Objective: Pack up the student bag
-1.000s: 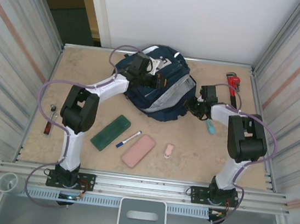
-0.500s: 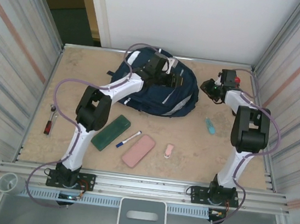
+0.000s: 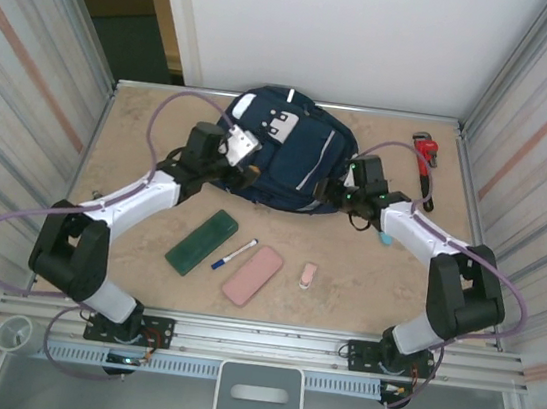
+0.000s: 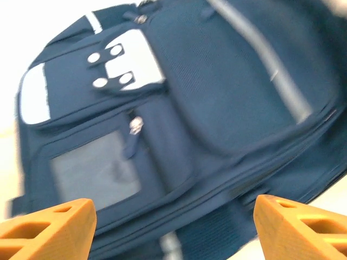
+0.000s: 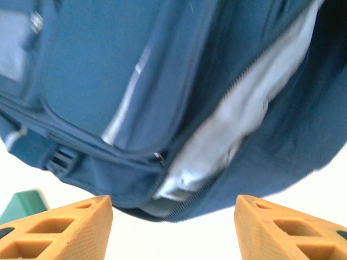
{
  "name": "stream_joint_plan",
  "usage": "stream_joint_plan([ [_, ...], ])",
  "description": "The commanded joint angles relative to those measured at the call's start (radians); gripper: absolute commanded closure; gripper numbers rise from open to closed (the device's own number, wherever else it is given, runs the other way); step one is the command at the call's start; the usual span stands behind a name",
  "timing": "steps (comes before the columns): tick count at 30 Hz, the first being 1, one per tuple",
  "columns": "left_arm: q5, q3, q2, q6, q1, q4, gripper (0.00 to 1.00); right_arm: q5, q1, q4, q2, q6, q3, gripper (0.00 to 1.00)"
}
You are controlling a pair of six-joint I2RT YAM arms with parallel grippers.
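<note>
Left side: the left gripper is spread wide and grips nothing, at the left edge of the student bag. The bag lies at the far centre of the table. Right side: the right gripper is spread, empty, facing the bag's unzipped opening.

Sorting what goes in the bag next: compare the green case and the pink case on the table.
The green case is dark with squarer corners; the pink case is pale and rounded. The green case lies left of the pen, the pink case right. Both lie flat, slanted alike.
</note>
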Motion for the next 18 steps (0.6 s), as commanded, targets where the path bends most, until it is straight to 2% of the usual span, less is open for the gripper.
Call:
stream_joint_plan([
  [1, -0.02, -0.093, -0.006, 0.436, 0.001, 0.003, 0.21, 0.1, 0.002, -0.007, 0.058, 0.029, 0.022, 0.42],
  [4, -0.049, -0.087, 0.039, 0.549, 0.022, -0.063, 0.22, 0.204, -0.007, -0.035, 0.127, -0.012, 0.069, 0.5],
  [6, -0.02, -0.07, 0.067, 0.579, 0.029, -0.089, 0.23, 0.237, -0.032, -0.051, 0.172, -0.036, 0.101, 0.55],
  [9, 0.057, -0.056, 0.106, 0.636, 0.027, -0.109, 0.25, 0.205, -0.086, -0.041, 0.241, -0.052, 0.144, 0.64],
  [12, 0.088, -0.016, 0.161, 0.659, 0.016, -0.118, 0.31, 0.149, -0.126, -0.044, 0.311, -0.069, 0.21, 0.71],
  [18, 0.053, 0.069, 0.271, 0.699, -0.026, -0.116, 0.41, 0.124, -0.139, -0.087, 0.342, -0.118, 0.283, 0.72],
])
